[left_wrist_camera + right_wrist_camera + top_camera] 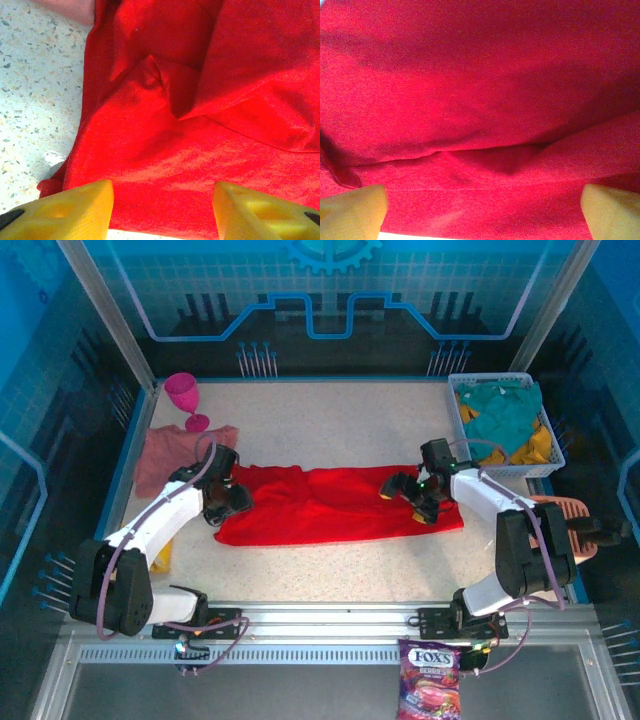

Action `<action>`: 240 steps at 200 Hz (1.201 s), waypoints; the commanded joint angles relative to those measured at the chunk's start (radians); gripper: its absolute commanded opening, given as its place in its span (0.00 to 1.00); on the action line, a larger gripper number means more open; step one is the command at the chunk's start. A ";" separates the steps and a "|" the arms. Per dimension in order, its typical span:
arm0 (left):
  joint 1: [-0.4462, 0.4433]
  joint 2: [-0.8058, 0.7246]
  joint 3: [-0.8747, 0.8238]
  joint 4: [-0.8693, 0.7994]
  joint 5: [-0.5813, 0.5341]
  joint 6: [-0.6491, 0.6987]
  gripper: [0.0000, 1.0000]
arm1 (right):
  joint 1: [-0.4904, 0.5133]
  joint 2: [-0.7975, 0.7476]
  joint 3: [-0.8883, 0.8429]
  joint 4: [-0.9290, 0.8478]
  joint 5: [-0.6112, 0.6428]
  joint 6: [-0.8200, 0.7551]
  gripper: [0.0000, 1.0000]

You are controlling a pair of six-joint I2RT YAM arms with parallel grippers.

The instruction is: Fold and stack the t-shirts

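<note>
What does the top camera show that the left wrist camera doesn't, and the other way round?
Top view: the wider scene, with pink goblet, basket of clothes, candy bag and the right gripper open over the red shirt's right end. Left wrist view: close-up creases in the red cloth, just beyond the left gripper's parted yellow fingers. Both: the red shirt, the salmon-pink shirt beside it, the speckled table.

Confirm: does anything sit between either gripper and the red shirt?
Nothing visible. The left gripper and right gripper both sit directly over the red shirt, jaws open, only cloth beneath. The pink shirt and wine glass are off at the far left.
</note>
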 commanded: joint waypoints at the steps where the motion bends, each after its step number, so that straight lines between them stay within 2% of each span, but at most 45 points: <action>1: -0.006 -0.023 0.002 -0.001 0.018 0.018 0.55 | 0.023 0.004 -0.045 0.054 -0.029 0.071 1.00; 64: -0.009 -0.031 0.000 -0.011 0.015 0.022 0.55 | 0.040 0.058 -0.021 0.124 -0.025 0.108 1.00; 100: -0.009 -0.031 -0.006 -0.007 0.020 0.018 0.55 | 0.038 0.072 0.030 0.071 -0.020 0.094 1.00; 127: -0.009 -0.035 -0.006 -0.009 0.014 0.021 0.55 | 0.037 0.061 0.002 0.044 0.010 0.075 1.00; 201: -0.009 -0.023 0.004 -0.011 0.019 0.027 0.56 | -0.017 -0.015 -0.110 -0.070 0.057 -0.026 1.00; 240: -0.009 -0.019 0.002 -0.007 0.019 0.027 0.56 | -0.126 -0.098 -0.080 -0.151 0.074 -0.093 1.00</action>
